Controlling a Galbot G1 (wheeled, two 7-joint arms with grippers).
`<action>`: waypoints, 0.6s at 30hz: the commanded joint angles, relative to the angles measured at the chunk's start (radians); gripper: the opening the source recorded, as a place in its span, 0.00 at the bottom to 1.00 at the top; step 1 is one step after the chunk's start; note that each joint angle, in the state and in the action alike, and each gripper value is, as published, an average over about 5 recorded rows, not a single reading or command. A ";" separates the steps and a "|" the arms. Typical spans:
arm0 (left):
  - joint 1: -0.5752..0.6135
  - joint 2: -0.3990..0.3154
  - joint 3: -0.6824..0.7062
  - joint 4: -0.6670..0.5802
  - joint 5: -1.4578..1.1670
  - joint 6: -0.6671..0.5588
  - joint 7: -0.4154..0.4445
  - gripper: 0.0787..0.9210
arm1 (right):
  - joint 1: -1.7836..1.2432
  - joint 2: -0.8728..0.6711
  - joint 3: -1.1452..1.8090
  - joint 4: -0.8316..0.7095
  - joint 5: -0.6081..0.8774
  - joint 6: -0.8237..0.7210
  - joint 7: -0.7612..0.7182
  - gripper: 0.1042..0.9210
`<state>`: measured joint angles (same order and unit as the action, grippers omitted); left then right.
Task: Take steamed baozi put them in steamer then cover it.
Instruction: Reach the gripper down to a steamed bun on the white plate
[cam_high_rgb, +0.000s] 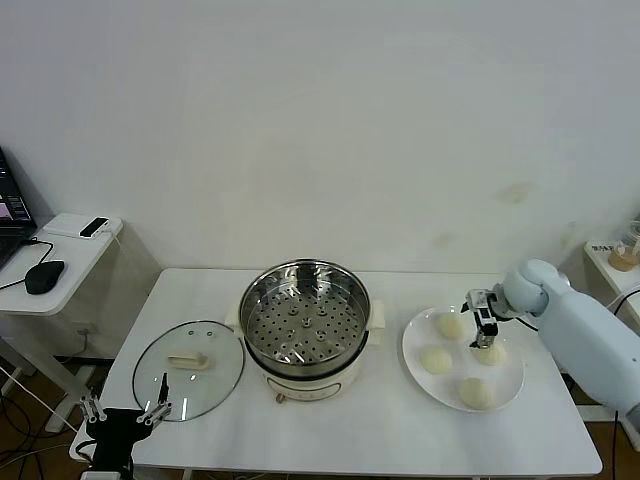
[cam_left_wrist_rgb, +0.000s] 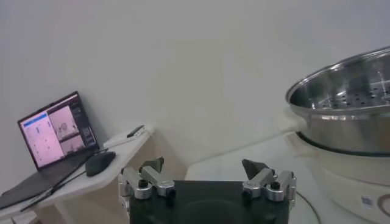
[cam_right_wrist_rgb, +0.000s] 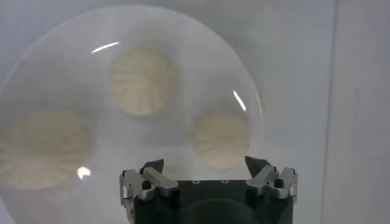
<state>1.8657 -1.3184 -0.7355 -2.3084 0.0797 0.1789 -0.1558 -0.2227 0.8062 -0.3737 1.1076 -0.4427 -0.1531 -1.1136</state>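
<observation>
Several cream-white baozi lie on a white plate (cam_high_rgb: 412, 345) at the table's right, among them one at the plate's right side (cam_high_rgb: 492, 355) and one at its front (cam_high_rgb: 477, 392). My right gripper (cam_high_rgb: 484, 335) hangs open just above the plate beside the back baozi. In the right wrist view that gripper (cam_right_wrist_rgb: 206, 164) is empty, with a baozi (cam_right_wrist_rgb: 222, 139) straight ahead of its fingers and two more beyond. The steel steamer (cam_high_rgb: 305, 330) stands open and empty at the table's middle. Its glass cover (cam_high_rgb: 188, 368) lies flat to the left. My left gripper (cam_high_rgb: 125, 412) waits open off the table's front left corner.
A side table at the far left holds a laptop (cam_left_wrist_rgb: 55, 131), a mouse (cam_high_rgb: 44, 276) and a small device (cam_high_rgb: 94, 227). The white wall runs close behind the table. A shelf with small items (cam_high_rgb: 622, 258) stands at the far right.
</observation>
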 joint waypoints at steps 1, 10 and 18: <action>-0.002 0.000 -0.007 0.001 0.002 0.001 0.001 0.88 | 0.059 0.072 -0.059 -0.125 -0.018 0.002 0.008 0.88; -0.009 -0.003 -0.009 0.005 0.004 0.001 0.004 0.88 | 0.058 0.114 -0.057 -0.182 -0.044 0.000 0.022 0.88; -0.009 -0.004 -0.008 0.002 0.005 0.001 0.007 0.88 | 0.047 0.125 -0.054 -0.195 -0.047 -0.008 0.052 0.87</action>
<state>1.8564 -1.3230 -0.7429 -2.3072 0.0835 0.1799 -0.1493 -0.1858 0.9101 -0.4174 0.9493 -0.4812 -0.1593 -1.0756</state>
